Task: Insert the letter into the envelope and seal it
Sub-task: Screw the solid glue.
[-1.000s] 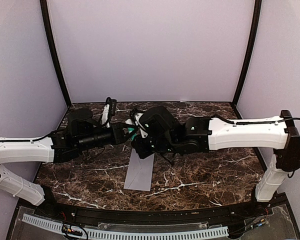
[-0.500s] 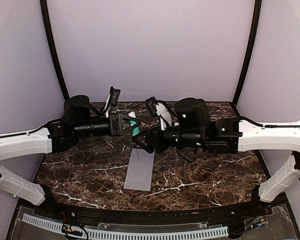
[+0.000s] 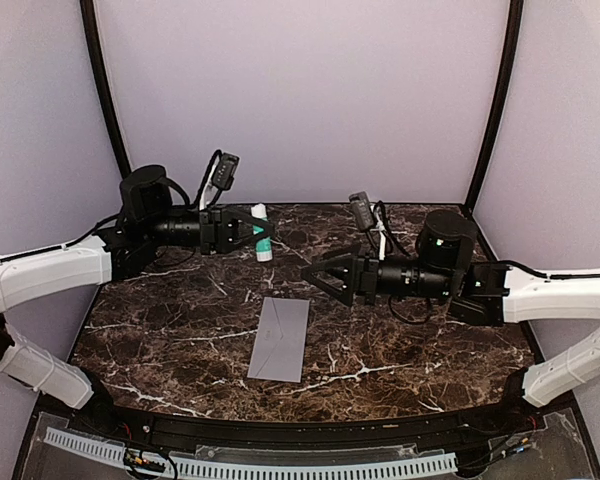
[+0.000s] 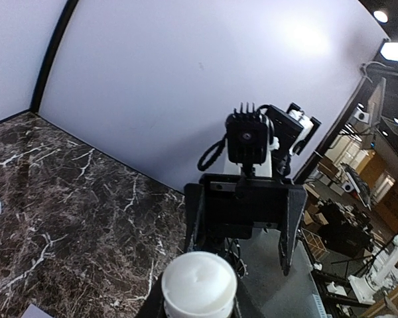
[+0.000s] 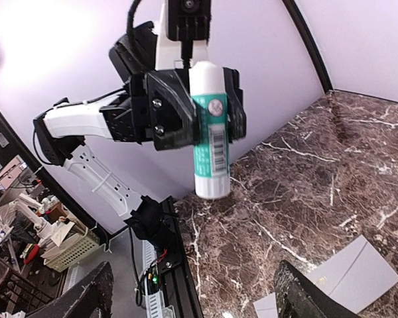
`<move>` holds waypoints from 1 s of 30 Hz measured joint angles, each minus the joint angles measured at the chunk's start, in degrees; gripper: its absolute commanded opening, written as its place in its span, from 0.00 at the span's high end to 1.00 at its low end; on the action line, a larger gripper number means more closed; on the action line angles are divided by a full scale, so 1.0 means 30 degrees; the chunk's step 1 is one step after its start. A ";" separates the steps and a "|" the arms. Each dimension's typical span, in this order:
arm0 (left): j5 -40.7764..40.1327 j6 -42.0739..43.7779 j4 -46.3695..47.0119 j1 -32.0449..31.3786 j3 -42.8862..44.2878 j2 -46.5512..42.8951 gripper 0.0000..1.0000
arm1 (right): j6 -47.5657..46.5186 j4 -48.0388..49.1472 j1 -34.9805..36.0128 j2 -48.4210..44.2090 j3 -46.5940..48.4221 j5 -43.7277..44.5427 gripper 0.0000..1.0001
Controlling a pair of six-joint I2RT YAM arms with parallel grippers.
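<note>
Gripping left fingers [image 3: 242, 230]: clamped on glue stick [image 3: 264, 238]
Right fingers [image 3: 326, 267]: wide apart, empty
Envelope [image 3: 280, 338]: light, floppy; pinch an edge

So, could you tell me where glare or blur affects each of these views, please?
Top external: soft, even light, no glare; the envelope is sharp. Left wrist: a bright hot spot on the back wall, and the glue stick, right at the lens, looks soft. Right wrist: glare washes out the upper left, yet the glue stick is crisp.
</note>
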 measured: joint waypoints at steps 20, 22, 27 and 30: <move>0.4932 -0.0474 0.4248 0.0000 -0.1909 -0.0240 1.00 | 0.0160 0.3672 0.0889 0.5646 0.3570 -0.4524 0.39; 0.5005 -0.0474 0.4248 0.0000 -0.1909 -0.0401 1.00 | 0.0124 0.3825 0.0976 0.6054 0.3927 -0.4736 0.47; 0.5136 -0.0481 0.4262 0.0000 -0.1909 -0.0590 1.00 | 0.0146 0.3963 0.1137 0.6951 0.4743 -0.5064 0.63; 0.5180 -0.0481 0.4262 0.0000 -0.1916 -0.0685 1.00 | 0.0160 0.3978 0.1158 0.7184 0.4940 -0.5166 0.72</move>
